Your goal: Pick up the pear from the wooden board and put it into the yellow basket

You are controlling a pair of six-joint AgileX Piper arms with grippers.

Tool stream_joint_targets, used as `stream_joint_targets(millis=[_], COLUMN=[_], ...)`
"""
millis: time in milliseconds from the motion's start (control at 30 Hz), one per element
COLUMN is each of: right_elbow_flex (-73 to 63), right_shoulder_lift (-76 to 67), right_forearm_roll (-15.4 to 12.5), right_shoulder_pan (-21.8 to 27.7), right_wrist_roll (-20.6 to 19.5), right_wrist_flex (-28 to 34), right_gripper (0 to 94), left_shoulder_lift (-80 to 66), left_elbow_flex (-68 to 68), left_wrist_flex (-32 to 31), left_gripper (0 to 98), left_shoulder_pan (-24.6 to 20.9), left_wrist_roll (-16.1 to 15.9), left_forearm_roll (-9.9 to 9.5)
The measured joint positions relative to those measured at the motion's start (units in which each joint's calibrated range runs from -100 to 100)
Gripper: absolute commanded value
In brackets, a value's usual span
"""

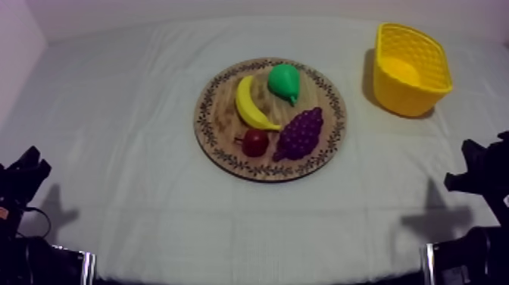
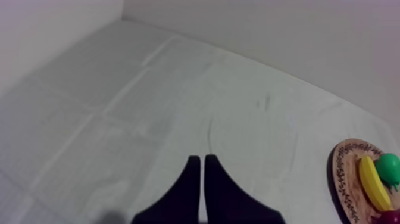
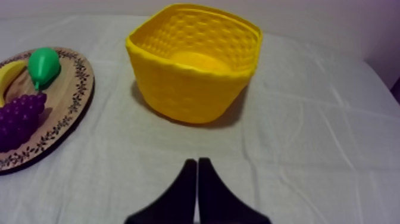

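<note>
Pear (image 1: pixel 285 82) sitting near the far edge of board (image 1: pixel 206 114), beside banana (image 1: pixel 252 106), untouched. Basket (image 1: pixel 401 95) sitting at far right corner of tabletop (image 1: pixel 129 151). Left gripper (image 2: pixel 202 161) hanging near left edge, fingers pressed together. Right gripper (image 3: pixel 196 162) facing basket, fingers together too.

The overhead camera sits high over the near side of the table and looks down at a slant across the whole cloth (image 1: pixel 136 151), with the board (image 1: pixel 220 114) in the middle and the basket (image 1: pixel 401 95) at the far right. The left wrist camera rides low behind the left gripper (image 2: pixel 200 158), facing across bare cloth to the wall and catching the board's edge. The right wrist camera, low behind the right gripper (image 3: pixel 197 161), faces the basket close up, with the board beside it. All three views share the board, and the overhead and right wrist views share the basket.
</note>
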Motion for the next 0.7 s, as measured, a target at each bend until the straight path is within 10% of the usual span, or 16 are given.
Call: stream_joint_targets(millis=[700], right_elbow_flex=[-1.4], right_shoulder_lift=[0.0], right_forearm_roll=[0.2], right_shoulder_pan=[1.0], right_wrist_roll=[-15.5], right_wrist_flex=[7.1], right_gripper=[8.4], left_shoulder_lift=[0.0], left_elbow_flex=[0.0], left_wrist_flex=[0.0], left_gripper=[0.1], left_shoulder_pan=[0.0], left_wrist_roll=[0.0], left_forearm_roll=[0.00])
